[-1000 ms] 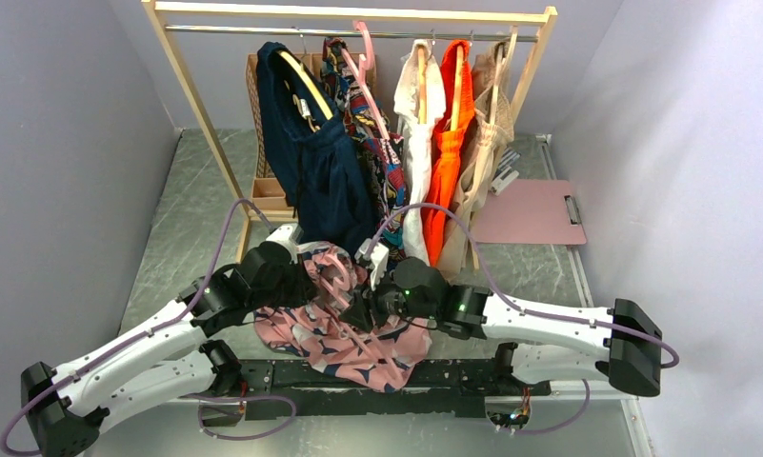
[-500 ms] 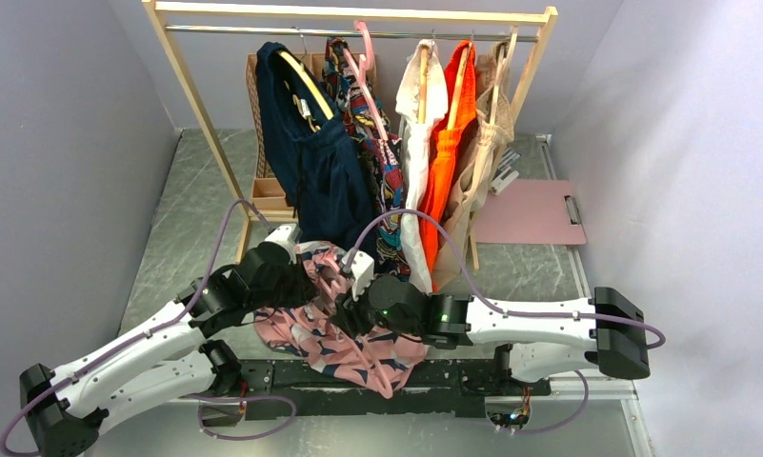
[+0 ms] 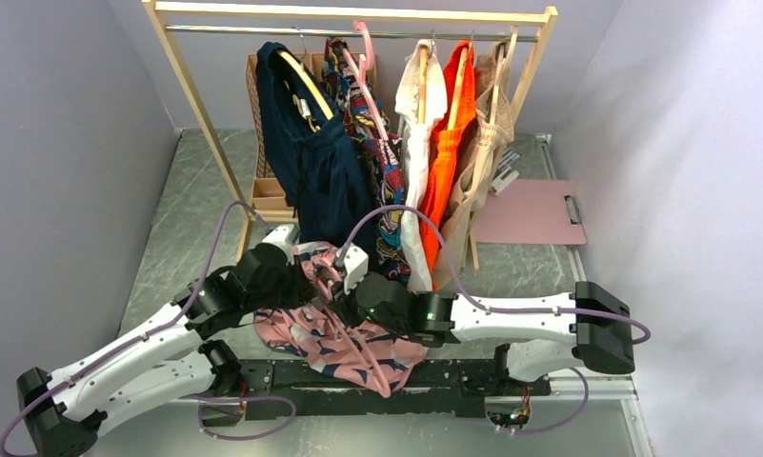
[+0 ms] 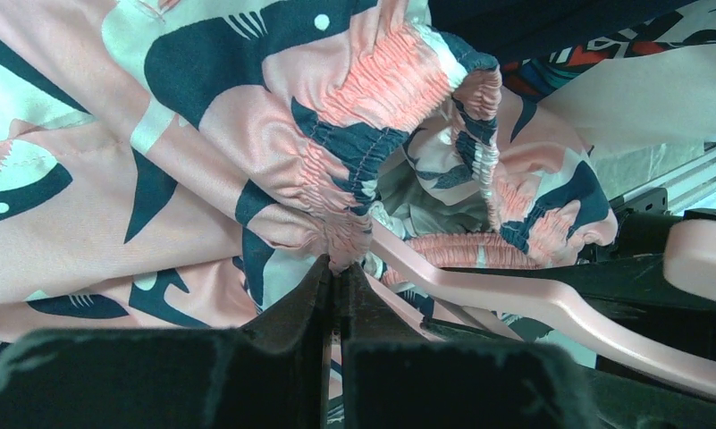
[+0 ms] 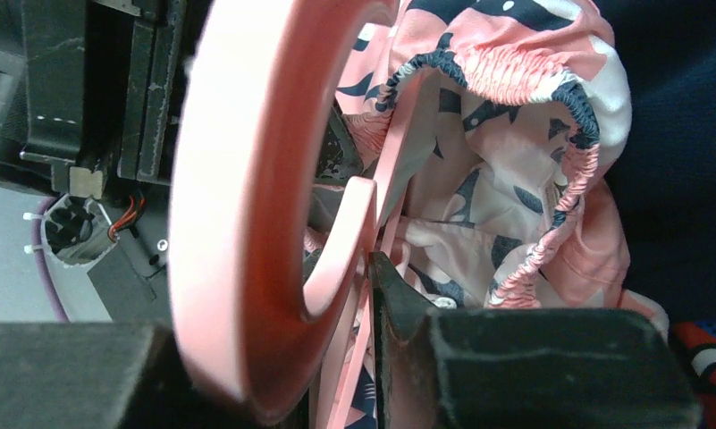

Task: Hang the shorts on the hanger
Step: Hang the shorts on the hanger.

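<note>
The pink shorts (image 3: 320,338) with navy and white print hang bunched between the two arms at the near edge. My left gripper (image 3: 299,282) is shut on their gathered elastic waistband (image 4: 341,241), holding the waist opening up. The pale-pink hanger (image 3: 370,367) has one arm pushed into that opening (image 4: 515,290). My right gripper (image 3: 347,290) is closed around the hanger's neck below the curved hook (image 5: 238,179); the right finger (image 5: 399,295) presses on the plastic, while the hook hides the left one. The shorts (image 5: 515,107) fill the view behind the hanger.
A wooden clothes rack (image 3: 196,105) stands behind, carrying a navy garment (image 3: 311,162), a multicolour patterned one (image 3: 372,133), white (image 3: 420,143), orange (image 3: 449,143) and beige (image 3: 487,133) clothes. A pink clipboard (image 3: 530,211) lies at the right. A wooden box (image 3: 268,190) sits by the rack's left leg.
My right arm has swung left toward the left gripper, moving along the hanger, and its jaws have narrowed. The left arm has hardly moved.
</note>
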Robot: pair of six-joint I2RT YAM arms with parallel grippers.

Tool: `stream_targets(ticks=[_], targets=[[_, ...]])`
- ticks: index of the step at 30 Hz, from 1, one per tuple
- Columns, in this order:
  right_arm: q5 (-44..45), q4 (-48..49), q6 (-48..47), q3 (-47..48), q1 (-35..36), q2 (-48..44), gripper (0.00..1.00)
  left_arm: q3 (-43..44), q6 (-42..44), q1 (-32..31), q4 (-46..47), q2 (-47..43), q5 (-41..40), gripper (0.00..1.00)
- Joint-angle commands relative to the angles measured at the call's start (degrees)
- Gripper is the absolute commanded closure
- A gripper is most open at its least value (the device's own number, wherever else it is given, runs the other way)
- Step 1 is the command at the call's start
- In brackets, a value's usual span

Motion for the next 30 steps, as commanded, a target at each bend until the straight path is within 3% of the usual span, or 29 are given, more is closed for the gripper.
stream_targets(ticks=[1,6,7,11,14,17,24,30], targets=[[0.0,2.7,0.1,2.5,0.2,2.1,0.75,0.7,-0.3,0.3,-0.6,-1.2,1.0,0.93],[1.3,1.3,0.2,4.5,0.2,4.7,0.73,1.2,-0.4,0.3,-2.1,-2.1,0.8,0.93],[1.8,1.1,0.2,4.6,0.2,4.9,0.75,1.3,-0.4,0.3,-2.5,-2.3,0.7,0.93],[2.4,1.2,-1.0,4.8,0.0,4.8,0.99,2.7,-0.4,0.2,-5.2,-3.5,0.1,0.93],[2.0,-0.2,-3.7,5.8,0.1,3.1,1.00,6.0,0.1,0.2,-8.7,-4.1,-0.5,0.93],[-1.7,-1.6,-7.7,6.0,0.1,-1.5,1.00,12.5,1.2,0.2,-14.0,-4.0,-2.4,0.93],[-6.6,-15.1,-16.1,14.6,0.2,-8.3,1.00,31.9,5.0,0.2,-23.4,-2.1,-5.2,0.93],[-10.8,-19.1,-22.4,20.6,0.1,-12.8,1.00,46.0,9.5,0.2,-26.7,2.8,-1.2,0.93]])
